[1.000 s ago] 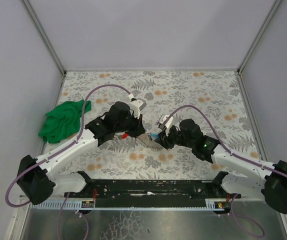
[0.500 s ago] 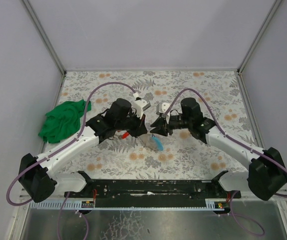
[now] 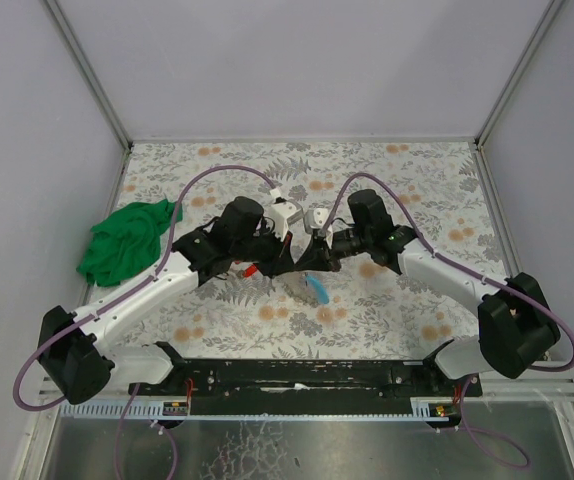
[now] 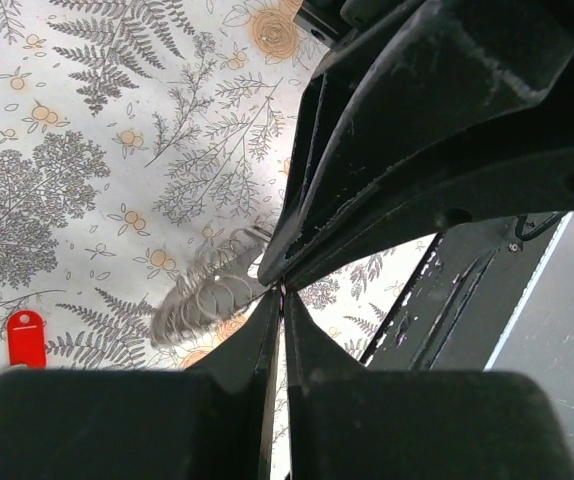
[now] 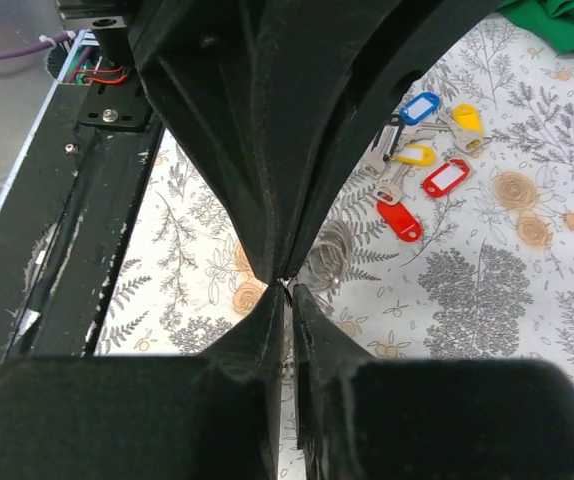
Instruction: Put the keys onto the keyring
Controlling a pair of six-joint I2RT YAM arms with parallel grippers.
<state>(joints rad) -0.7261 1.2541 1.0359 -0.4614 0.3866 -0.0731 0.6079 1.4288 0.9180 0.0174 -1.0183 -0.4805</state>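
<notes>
The keyring [image 3: 317, 288], with its light-blue arc, hangs low between the two grippers. It shows as a blurred grey loop [image 4: 207, 300] in the left wrist view and again [image 5: 332, 250] in the right wrist view. My left gripper [image 3: 289, 262] is shut on its edge [image 4: 283, 292]. My right gripper [image 3: 305, 262] meets it tip to tip, jaws nearly together on the same ring [image 5: 289, 285]. The keys [image 5: 419, 140] lie in a cluster on the table with blue, yellow and red tags. One red tag [image 4: 25, 338] shows beside the left arm [image 3: 251, 269].
A green cloth [image 3: 127, 240] lies bunched at the table's left side. The black rail of the arm bases [image 3: 297, 375] runs along the near edge. Purple cables [image 3: 207, 175] arch over both arms. Grey walls enclose the floral table [image 3: 417, 180].
My right arm swung up and left, brought its gripper tip to tip with the left one, and closed its jaws. The left gripper stayed shut and barely moved. The keyring now swings.
</notes>
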